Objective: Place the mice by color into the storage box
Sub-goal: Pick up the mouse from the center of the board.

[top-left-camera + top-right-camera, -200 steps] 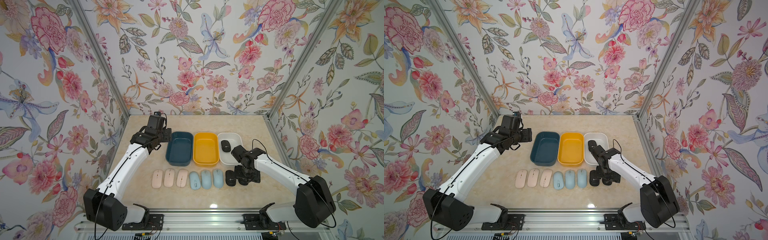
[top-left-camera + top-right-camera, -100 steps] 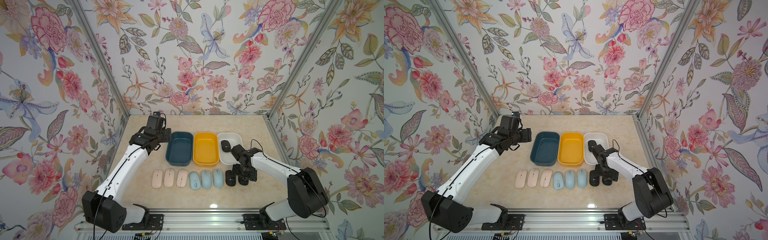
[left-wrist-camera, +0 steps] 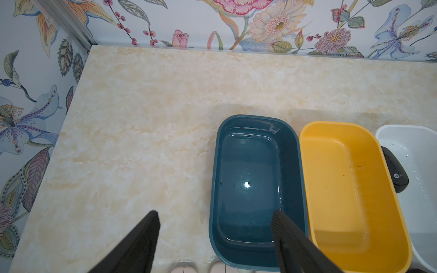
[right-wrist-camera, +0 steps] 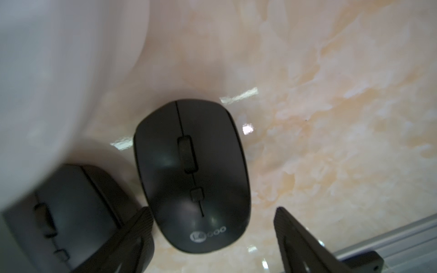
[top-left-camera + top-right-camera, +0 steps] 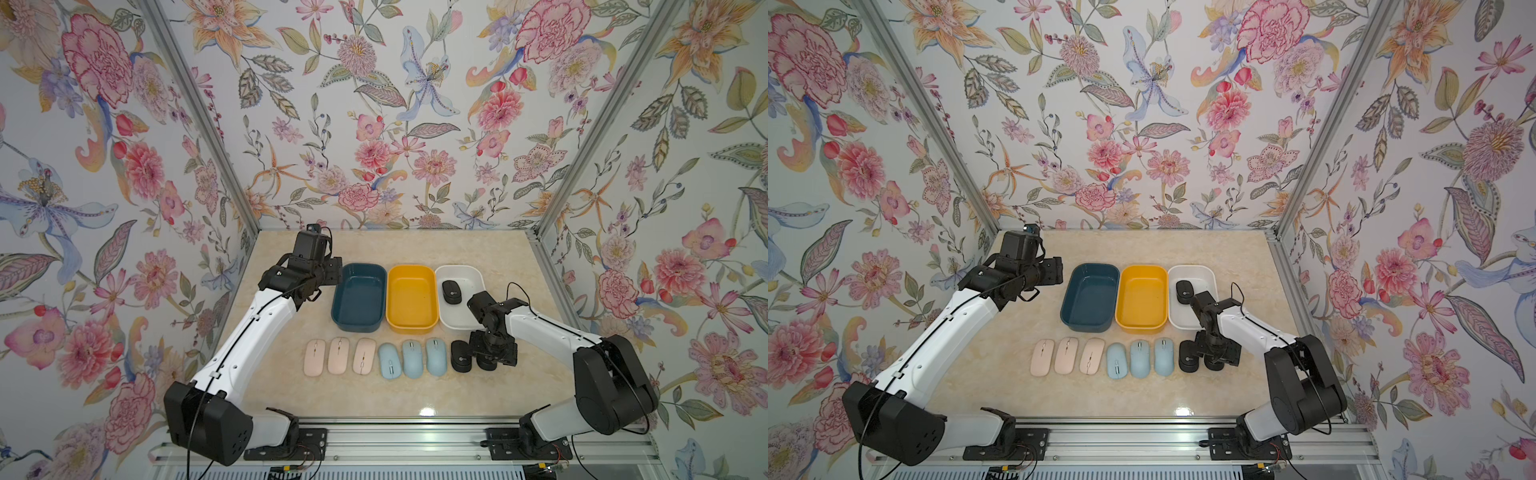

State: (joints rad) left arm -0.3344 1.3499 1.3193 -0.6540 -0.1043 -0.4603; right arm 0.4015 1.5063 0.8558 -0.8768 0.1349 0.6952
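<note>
Our right gripper (image 4: 212, 210) straddles a black mouse (image 4: 191, 175), jaws apart, gripping nothing. We judge it light, rigid, slippery; pinch its flanks.

A row of oval plastic mice (image 5: 411, 359) lies before three rectangular plastic tubs (image 5: 411, 268); one black mouse (image 5: 450, 291) lies inside the rightmost tub (image 5: 473, 279).

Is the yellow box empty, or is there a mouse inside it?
Empty. The yellow box shows only bare floor in both top views. The only black mouse in a box lies in the white box.
</note>
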